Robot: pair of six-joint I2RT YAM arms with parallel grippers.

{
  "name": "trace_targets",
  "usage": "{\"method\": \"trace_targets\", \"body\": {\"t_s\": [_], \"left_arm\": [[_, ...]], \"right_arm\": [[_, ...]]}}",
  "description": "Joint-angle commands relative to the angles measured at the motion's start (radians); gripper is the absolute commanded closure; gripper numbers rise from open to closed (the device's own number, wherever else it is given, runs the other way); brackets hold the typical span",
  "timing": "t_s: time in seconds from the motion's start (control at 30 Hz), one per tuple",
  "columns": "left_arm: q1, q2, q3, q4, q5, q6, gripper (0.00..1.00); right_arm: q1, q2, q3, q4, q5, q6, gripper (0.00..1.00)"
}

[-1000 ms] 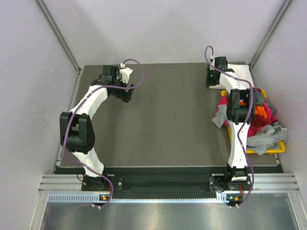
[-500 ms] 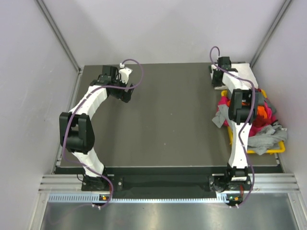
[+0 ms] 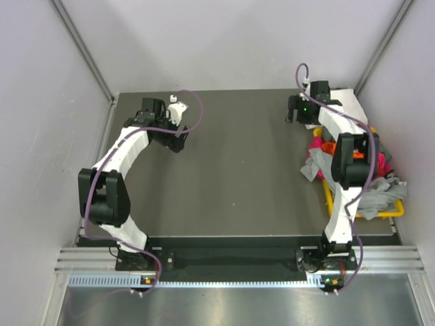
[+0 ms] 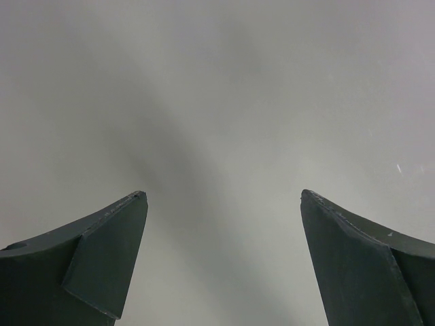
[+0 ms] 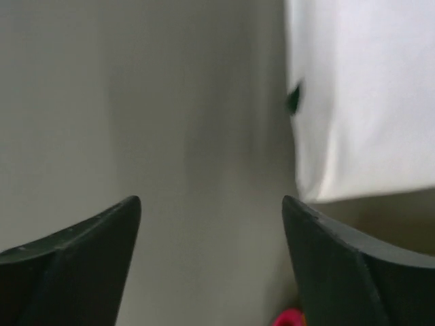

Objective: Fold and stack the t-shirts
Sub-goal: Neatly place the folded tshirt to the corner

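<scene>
Far right, beside folded white cloth tee (image 5: 360,102), R gripper (image 5: 211,200) jaws spread, empty; L gripper (image 4: 224,193) same. Next likely: grab grey tee (image 3: 378,200) from yellow plastic bin (image 3: 389,215).

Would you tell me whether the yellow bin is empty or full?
Full: a heap of grey, pink and orange shirts fills the bin and spills over its rim.

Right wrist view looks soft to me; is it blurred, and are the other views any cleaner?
Right wrist: blurred throughout, the edge of the white t-shirt smeared. Left wrist: sharper, the tips of the left end effector crisp, a soft shadow on the table. Top external: sharp, evenly lit, no glare.
</scene>
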Motion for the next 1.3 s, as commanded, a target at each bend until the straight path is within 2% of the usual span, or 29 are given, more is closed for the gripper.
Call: {"method": "trace_targets", "body": {"t_s": [0.0,0.03,0.27,0.53,0.67,0.73,0.93,1.27], "left_arm": [[0.007,-0.134,-0.059,-0.055,0.030,0.044,0.01],[0.007,-0.156,-0.082,-0.052,0.020,0.041,0.01],[0.009,-0.349,-0.370,0.006,-0.054,-0.012,0.01],[0.010,-0.530,-0.617,0.078,-0.132,-0.103,0.01],[0.012,-0.579,-0.689,0.123,-0.175,-0.120,0.01],[0.012,-0.591,-0.715,0.161,-0.217,-0.136,0.01],[0.016,-0.608,-0.734,0.181,-0.220,-0.146,0.01],[0.018,-0.602,-0.741,0.184,-0.220,-0.140,0.01]], "right_arm": [[0.066,-0.264,-0.104,0.146,-0.098,0.020,0.08],[0.084,-0.305,-0.145,0.164,-0.100,0.029,0.01],[0.169,-0.741,-0.594,0.299,-0.048,0.152,0.00],[0.247,-1.122,-0.984,0.266,0.052,0.253,0.00],[0.247,-1.284,-1.095,0.194,0.101,0.270,0.00],[0.247,-1.324,-1.141,0.162,0.143,0.275,0.00],[0.247,-1.415,-1.224,0.158,0.166,0.278,0.00],[0.245,-1.404,-1.241,0.184,0.175,0.259,0.00]]}}
